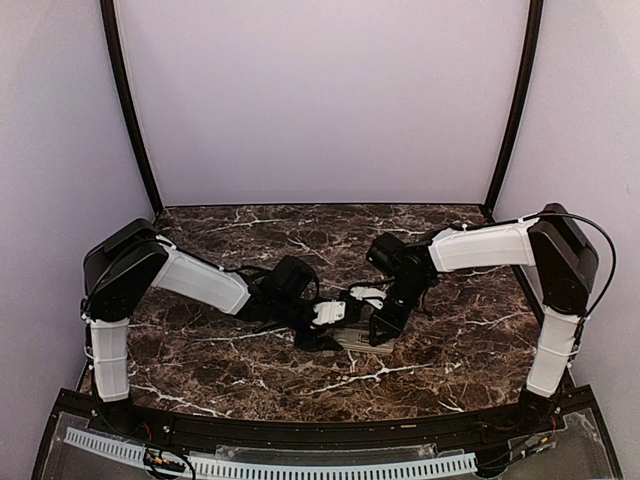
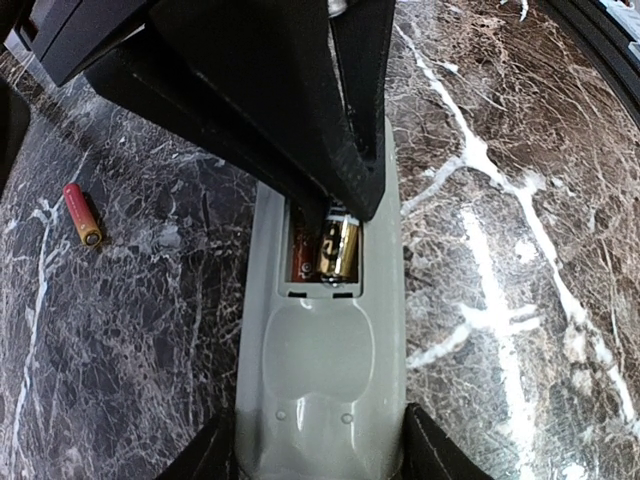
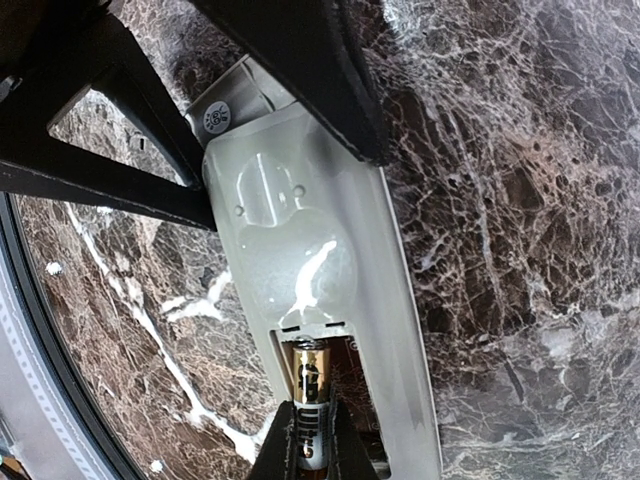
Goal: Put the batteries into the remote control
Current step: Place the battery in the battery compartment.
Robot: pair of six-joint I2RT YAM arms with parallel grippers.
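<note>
The remote control (image 2: 320,370) lies grey back up on the marble table, its battery recess open. My left gripper (image 2: 318,445) is open around its lower end, one finger on each side. My right gripper (image 3: 313,428) is shut on a battery (image 3: 312,395) with a gold end and holds it tilted into the recess. That battery also shows in the left wrist view (image 2: 338,250), with a red shape beside it in the recess. Another red battery (image 2: 82,213) lies loose on the table, left of the remote. In the top view both grippers meet over the remote (image 1: 352,338) at the table's middle.
The dark marble table (image 1: 450,340) is bounded by pale walls at the back and sides. A black rail with a white perforated strip (image 1: 300,465) runs along the near edge. The right gripper's black fingers (image 2: 345,150) cover the remote's upper half in the left wrist view.
</note>
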